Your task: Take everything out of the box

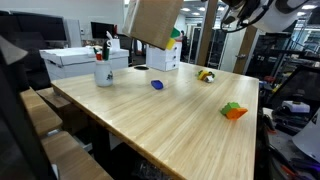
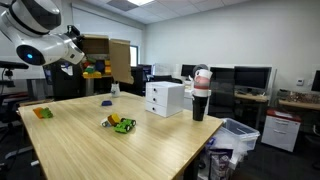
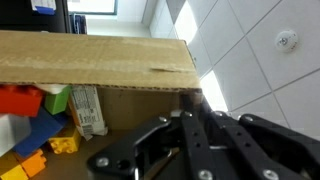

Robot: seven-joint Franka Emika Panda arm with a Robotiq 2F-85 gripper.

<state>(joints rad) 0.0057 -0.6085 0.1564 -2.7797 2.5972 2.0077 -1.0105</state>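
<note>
The fingers (image 3: 200,130) pinch tight on the raised cardboard box (image 3: 100,60) wall. Toy blocks (image 3: 30,108) inside, at 9 o'clock, could spill, bounce and roll off the table (image 1: 170,130).

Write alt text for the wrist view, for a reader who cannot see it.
Black jaws pinch the wall of a brown cardboard box, seen from close up. Colourful toy blocks in red, green, blue and yellow lie piled inside at lower left; white ceiling tiles fill the right.
</note>
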